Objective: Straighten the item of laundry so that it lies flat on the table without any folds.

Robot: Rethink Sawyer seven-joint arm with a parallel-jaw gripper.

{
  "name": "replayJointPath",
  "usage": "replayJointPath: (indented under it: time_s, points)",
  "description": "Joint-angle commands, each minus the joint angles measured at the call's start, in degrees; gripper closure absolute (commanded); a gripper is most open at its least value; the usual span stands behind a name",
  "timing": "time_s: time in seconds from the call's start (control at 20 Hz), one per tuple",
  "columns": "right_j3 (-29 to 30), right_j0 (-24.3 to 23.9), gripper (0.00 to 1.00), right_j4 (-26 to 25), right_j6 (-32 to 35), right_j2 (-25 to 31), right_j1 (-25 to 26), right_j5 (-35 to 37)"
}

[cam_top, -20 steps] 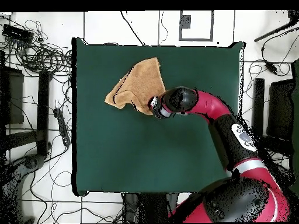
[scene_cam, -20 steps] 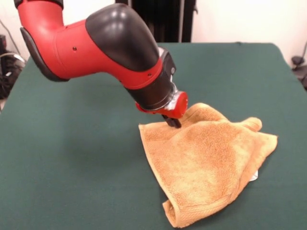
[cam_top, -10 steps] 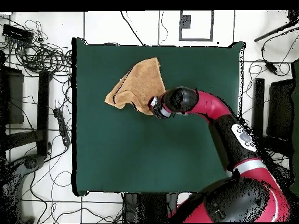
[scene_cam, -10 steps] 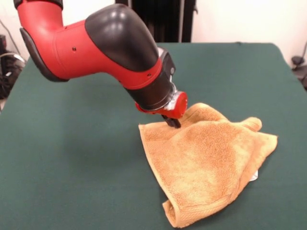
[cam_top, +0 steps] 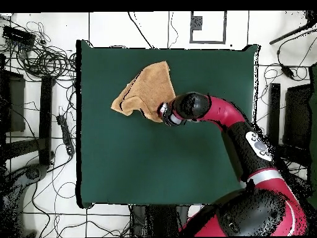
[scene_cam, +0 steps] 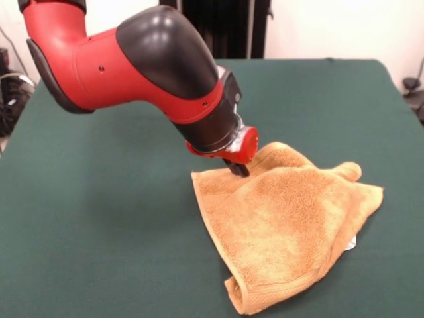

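Towel: the orange-tan terry towel [scene_cam: 285, 225] lies crumpled on the table [scene_cam: 99, 232], nearer the front edge in the front view and toward that view's right side; in the overhead view [cam_top: 143, 92] it sits close to the upper edge, left of centre.
Folds: one corner is rolled under at the front, another bunches up at the far right, and a small white label [scene_cam: 351, 244] peeks out at the right edge.
End effector: the dark tip [scene_cam: 238, 168] presses down at the towel's far edge, touching the cloth; whether it is open or closed cannot be told.
Arm: red and black, slanting down from the upper left.
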Motion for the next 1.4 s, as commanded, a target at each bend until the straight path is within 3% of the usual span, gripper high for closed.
replayJointPath:
  time_s: [0.05,0.5,1.4]
  points:
    - [-0.4,-0.4,1.0,-2.5,-18.7,2.4,1.6,7.2]
    - [5.2,-4.2,1.0,-3.3,-19.5,3.3,-0.5,6.5]
    - [3.0,-7.3,1.0,-6.6,-26.2,4.4,1.2,11.0]
